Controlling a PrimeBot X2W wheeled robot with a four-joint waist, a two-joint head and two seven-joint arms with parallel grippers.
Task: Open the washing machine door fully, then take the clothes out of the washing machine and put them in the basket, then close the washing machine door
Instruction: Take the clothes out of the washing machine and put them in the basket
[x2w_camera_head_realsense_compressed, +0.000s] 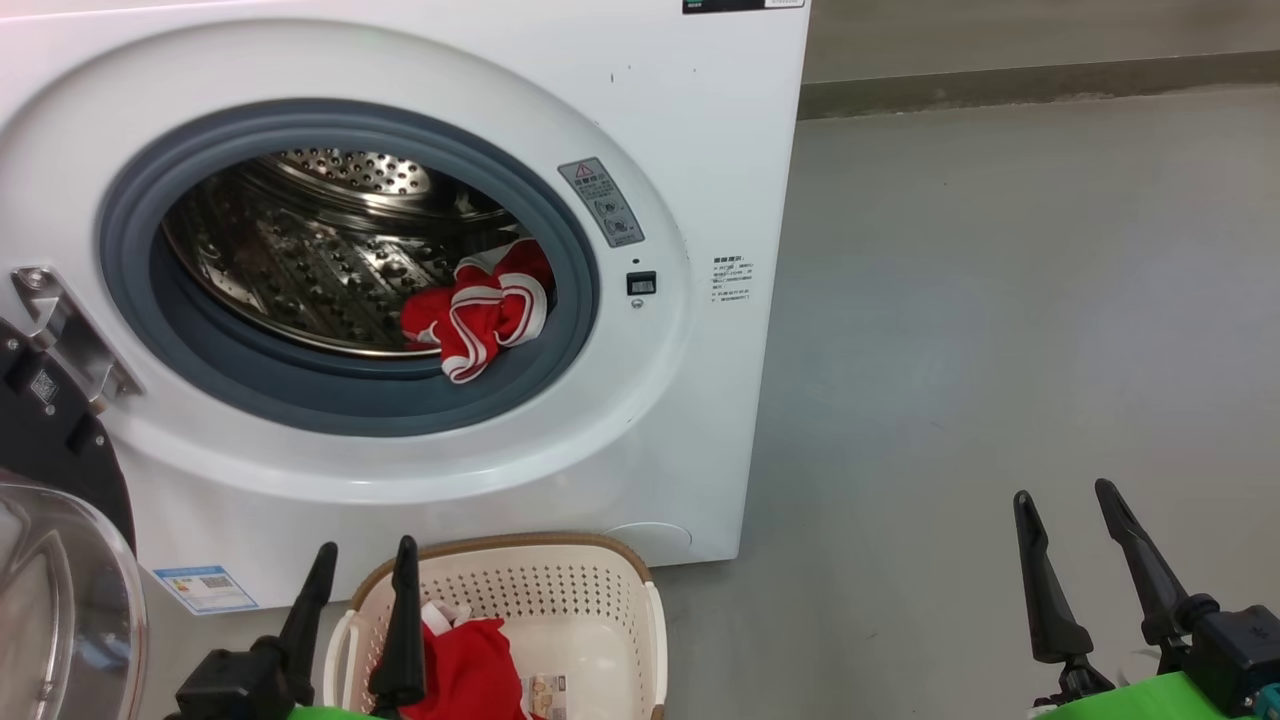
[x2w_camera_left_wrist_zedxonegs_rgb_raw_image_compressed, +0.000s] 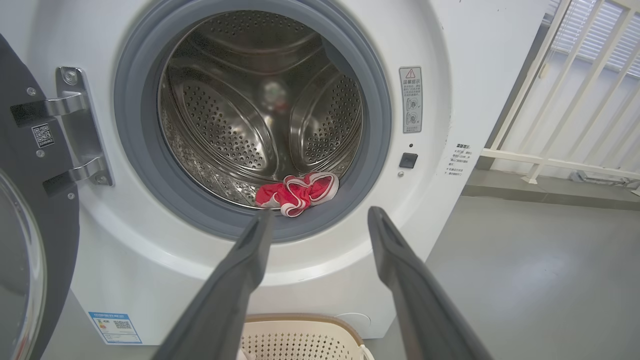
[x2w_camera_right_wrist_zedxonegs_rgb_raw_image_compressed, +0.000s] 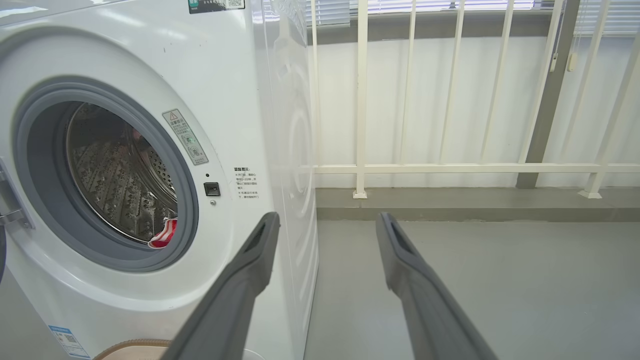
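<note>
While the washing machine door (x2w_camera_head_realsense_compressed: 50, 560) stands swung wide open at the far left of the head view, joined by its metal hinge (x2w_camera_head_realsense_compressed: 65, 330) to the white front of the washing machine (x2w_camera_head_realsense_compressed: 700, 150), the grey rubber ring (x2w_camera_head_realsense_compressed: 330, 400) frames the perforated steel drum (x2w_camera_head_realsense_compressed: 300, 250). Some of the clothes (x2w_camera_head_realsense_compressed: 480, 310), a red bundle with white trim, lie at the drum's lower right edge and drape onto the rubber ring. Below the opening, the left end effector (x2w_camera_head_realsense_compressed: 365, 545) hovers over the left part of the basket (x2w_camera_head_realsense_compressed: 560, 590), its two dark fingers spread apart with nothing between them. The basket stands on the floor (x2w_camera_head_realsense_compressed: 1000, 300) just in front of the machine. A second red garment (x2w_camera_head_realsense_compressed: 470, 670) lies inside it on the left, beside a paper sticker (x2w_camera_head_realsense_compressed: 545, 690). Far to the right, the right end effector (x2w_camera_head_realsense_compressed: 1062, 491) hangs over bare grey floor, its fingers likewise spread and empty, well apart from the machine.
</note>
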